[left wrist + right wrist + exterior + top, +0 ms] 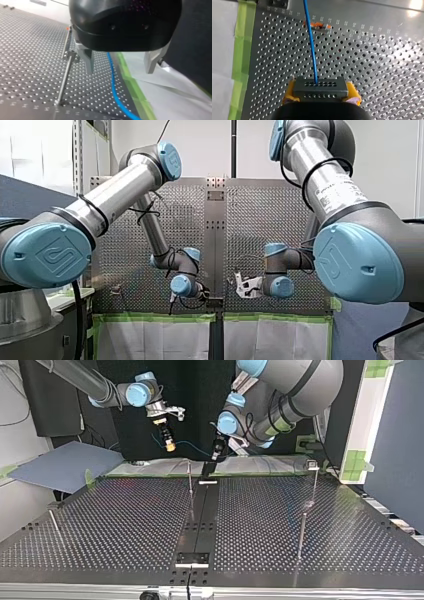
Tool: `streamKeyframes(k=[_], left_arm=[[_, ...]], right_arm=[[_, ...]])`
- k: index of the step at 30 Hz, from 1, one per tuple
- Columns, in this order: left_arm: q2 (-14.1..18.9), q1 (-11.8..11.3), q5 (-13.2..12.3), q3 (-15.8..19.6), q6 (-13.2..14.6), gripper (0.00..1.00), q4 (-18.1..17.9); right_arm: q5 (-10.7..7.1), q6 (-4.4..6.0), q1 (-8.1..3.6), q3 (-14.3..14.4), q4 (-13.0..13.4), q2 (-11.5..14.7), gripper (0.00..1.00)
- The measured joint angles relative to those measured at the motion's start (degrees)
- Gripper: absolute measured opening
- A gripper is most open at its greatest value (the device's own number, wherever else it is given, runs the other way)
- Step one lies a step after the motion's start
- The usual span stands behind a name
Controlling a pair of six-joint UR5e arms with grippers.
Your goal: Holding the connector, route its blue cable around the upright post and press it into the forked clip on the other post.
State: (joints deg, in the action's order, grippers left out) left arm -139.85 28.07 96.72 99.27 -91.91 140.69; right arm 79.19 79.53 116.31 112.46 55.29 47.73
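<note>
The right wrist view shows the connector (320, 87). My right gripper (321, 94) pinches it between yellow pads, and the cable (312, 50) runs ahead over the table (374, 75). The left wrist view shows my left gripper (120, 63) wide open, holding nothing, with the cable beneath and a post (64, 77) beside it.

Plenty of bare perforated table (125, 525) to travel over. Obstacles: a thin upright post (190, 479) at centre near the far edge, the clip post (313, 485) well apart at the top view's right, a short peg (54, 522) at its left. The blue cable (113, 82) runs under the left gripper (120, 71), between its spread fingers.
</note>
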Motion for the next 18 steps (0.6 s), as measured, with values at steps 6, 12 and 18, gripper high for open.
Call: streamKeyframes(k=[6, 12, 18], left_arm=[[0.0, 0.7, 1.3, 0.0, -3.0, 1.00, -2.1], [0.0, 1.6, 2.8, 0.0, -5.7, 1.00, -3.0], [0.0, 2.2, 3.5, 0.0, -8.4, 1.00, -3.5]], right_arm=[[-2.49, 0.83, 0.27, 0.0, -0.3, 1.5, 0.00], [-2.89, 2.14, 0.48, 0.0, -0.3, 2.0, 0.00], [-2.90, 2.37, 0.57, 0.0, -0.4, 2.1, 0.00]])
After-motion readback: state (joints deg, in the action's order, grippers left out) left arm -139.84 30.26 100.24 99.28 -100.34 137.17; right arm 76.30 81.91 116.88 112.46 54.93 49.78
